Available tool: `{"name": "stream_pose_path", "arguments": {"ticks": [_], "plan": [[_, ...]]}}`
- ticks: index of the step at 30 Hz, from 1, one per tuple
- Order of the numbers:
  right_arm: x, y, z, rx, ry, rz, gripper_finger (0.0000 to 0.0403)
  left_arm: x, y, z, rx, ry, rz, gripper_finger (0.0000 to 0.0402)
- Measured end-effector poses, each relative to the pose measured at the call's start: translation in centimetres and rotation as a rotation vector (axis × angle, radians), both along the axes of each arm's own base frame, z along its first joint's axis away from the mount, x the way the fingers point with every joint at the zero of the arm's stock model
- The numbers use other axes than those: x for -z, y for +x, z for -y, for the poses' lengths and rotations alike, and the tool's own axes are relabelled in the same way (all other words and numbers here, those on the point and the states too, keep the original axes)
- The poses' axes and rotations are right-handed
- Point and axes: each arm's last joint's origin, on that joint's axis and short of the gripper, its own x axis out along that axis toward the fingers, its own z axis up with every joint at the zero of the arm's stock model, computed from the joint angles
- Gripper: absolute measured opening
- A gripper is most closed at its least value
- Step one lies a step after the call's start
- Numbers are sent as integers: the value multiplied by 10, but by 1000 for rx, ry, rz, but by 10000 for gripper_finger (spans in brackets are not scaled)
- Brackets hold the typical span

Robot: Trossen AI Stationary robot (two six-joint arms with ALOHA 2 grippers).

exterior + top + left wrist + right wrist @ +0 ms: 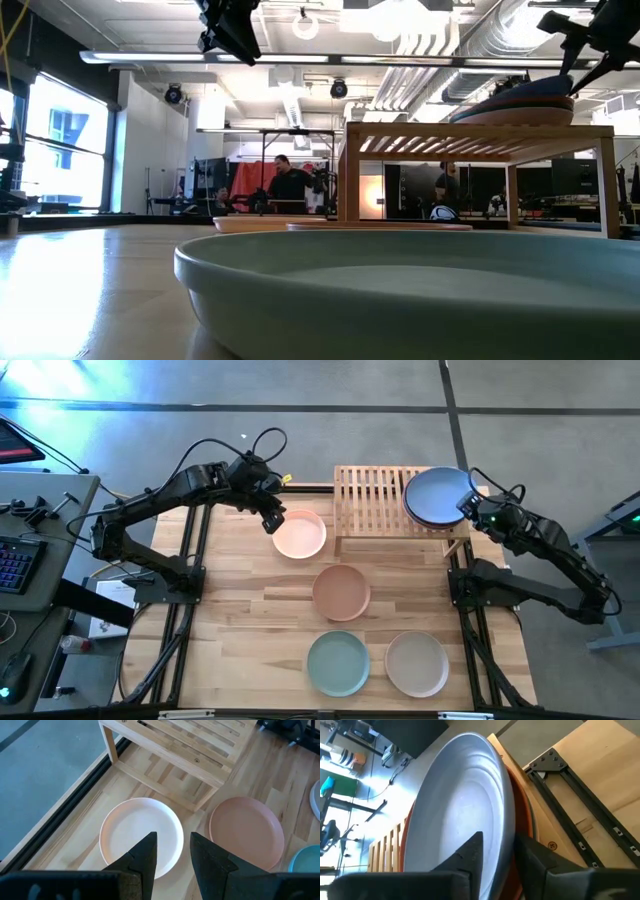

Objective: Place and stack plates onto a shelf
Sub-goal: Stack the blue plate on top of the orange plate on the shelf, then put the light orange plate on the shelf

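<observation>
The mint plate lies nearest the low camera, its rim filling the foreground and cut off at the right and bottom, hiding most of the desk behind it. From above it sits at the near edge of the desk, just beside the beige plate. The left tool hovers over the desk with its fingers slightly parted and holding nothing; directly beneath and just ahead of it rests the pale pink plate, with the salmon plate a little farther off, toward the desk's middle. In the left wrist view the tool's own fingers cover the pink plate's near rim, and only a sliver of the mint plate shows at the frame edge. Beyond the pink plate stands the shelf, its slatted top bare on the side nearer the left tool. The right tool is at the shelf's far end, fingers closed on the rim of the light blue plate, which lies tilted atop a stack there. Beneath it only edges show: a rust red rim peeks out in the right wrist view, and how many plates are stacked below cannot be made out. In the low view, people stand blurred in the room beyond the shelf's legs.
</observation>
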Motion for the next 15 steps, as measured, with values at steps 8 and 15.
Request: {"name": "stream_pose_path", "arguments": {"ticks": [8,15], "plan": [[-12,-4,-4,-66,3,9,117,0,0,0,0,0,0,104],[-28,-17,-14,-101,20,-7,119,0,0,0,-13,-11,5,104]]}}
